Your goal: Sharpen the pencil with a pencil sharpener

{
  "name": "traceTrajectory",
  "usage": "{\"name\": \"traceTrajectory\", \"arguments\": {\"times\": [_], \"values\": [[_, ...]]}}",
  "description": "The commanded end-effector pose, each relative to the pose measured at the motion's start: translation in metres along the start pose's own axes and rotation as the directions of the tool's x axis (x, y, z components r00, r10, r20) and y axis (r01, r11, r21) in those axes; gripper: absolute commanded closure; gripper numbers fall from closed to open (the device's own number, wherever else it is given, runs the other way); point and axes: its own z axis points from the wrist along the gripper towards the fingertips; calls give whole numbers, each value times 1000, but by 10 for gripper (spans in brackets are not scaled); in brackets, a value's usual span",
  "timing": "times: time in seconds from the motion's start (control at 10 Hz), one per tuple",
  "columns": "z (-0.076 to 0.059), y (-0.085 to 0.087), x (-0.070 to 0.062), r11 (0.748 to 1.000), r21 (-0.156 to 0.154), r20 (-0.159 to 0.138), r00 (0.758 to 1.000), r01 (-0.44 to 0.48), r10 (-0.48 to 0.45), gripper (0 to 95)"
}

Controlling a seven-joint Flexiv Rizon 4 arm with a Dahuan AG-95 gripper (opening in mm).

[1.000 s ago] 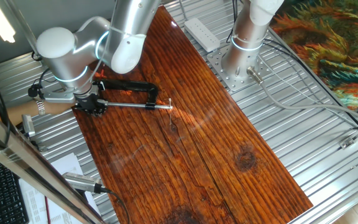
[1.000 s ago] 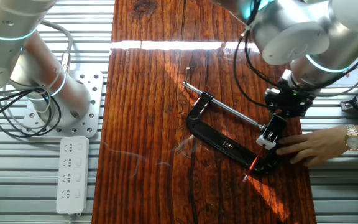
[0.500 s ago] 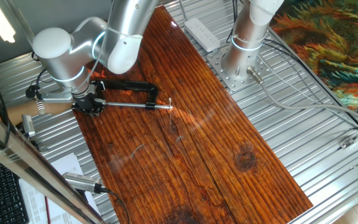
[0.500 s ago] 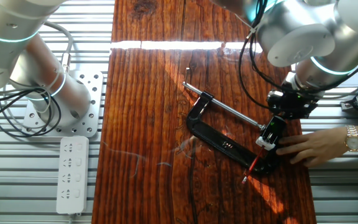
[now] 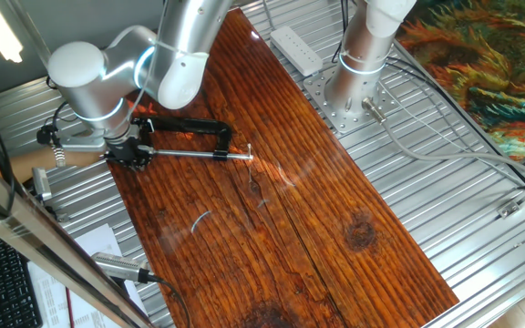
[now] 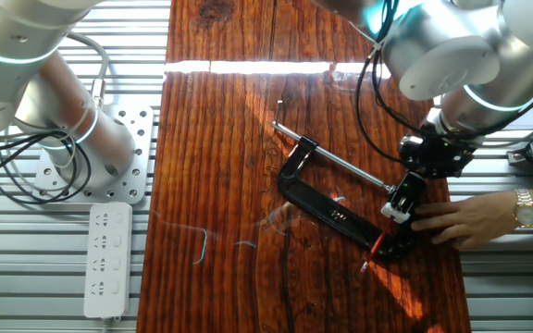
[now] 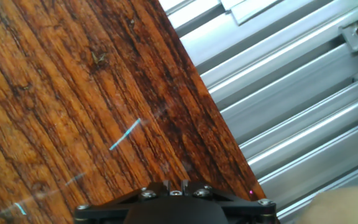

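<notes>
Claw point(image 6: 403, 199) sits at the clamp's point(image 6: 327, 208) screw-rod end, near the worktop point(image 6: 239, 139) edge; spread or pinched, can't tell. Red pencil point(image 6: 375, 246) tip shows just beside the clamp's far jaw, near a person's hand point(image 6: 465, 220). Sharpener not distinguishable.

Brushed silver arm point(image 5: 185, 41) with fat rounded white joint caps point(image 5: 76, 64), thin glowing cyan rings at the seams. Black cables point(image 6: 378, 111) looping off the wrist. Black gripper point(image 6: 403, 196) at the end, small and blocky with white patches near the tip. Black mounting plate point(image 7: 176, 202) at the bottom of the hand view, silver screw heads dotted along its edge. Bare light-skinned hand point(image 6: 465, 220), gold wristwatch point(image 6: 524, 206) with a metal band.
</notes>
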Motion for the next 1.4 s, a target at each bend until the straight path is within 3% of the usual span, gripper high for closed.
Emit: {"name": "traceTrajectory", "arguments": {"times": [0.1, 1.4], "values": [[-2, -3, 1, 1000, -1, -4, 1000, -7, 7, 950], [-9, -10, 9, 1000, 19, 6, 1000, 18, -18, 950]]}}
